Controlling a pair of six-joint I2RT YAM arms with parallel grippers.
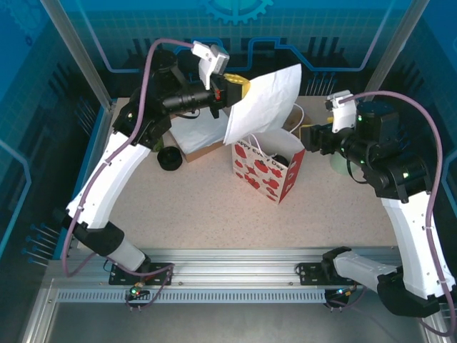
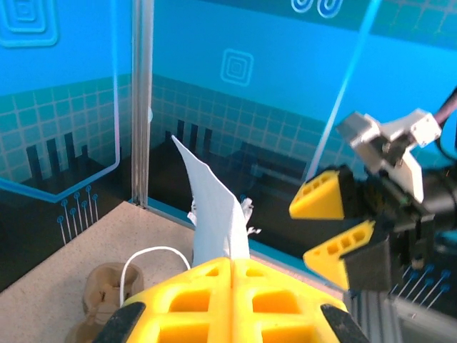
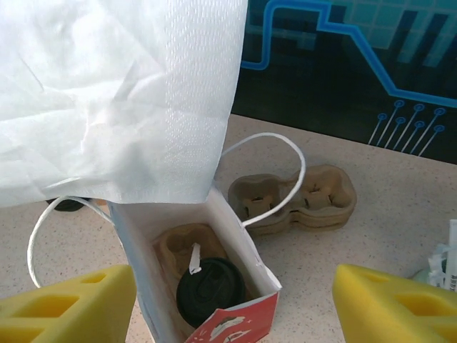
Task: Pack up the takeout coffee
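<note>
The takeout coffee stands inside the strawberry-print bag, its round black lid seated in a cardboard carrier at the bottom. The olive-green body is hidden by the bag. My left gripper is shut on a large white napkin that hangs over the bag's open top. In the left wrist view the shut fingers pinch the napkin. My right gripper is open, just to the bag's right in the top view.
A stack of cardboard cup carriers lies on the table behind the bag. A pale green cup of white sticks stands at the right. A black round object and a paper-covered box sit at the left.
</note>
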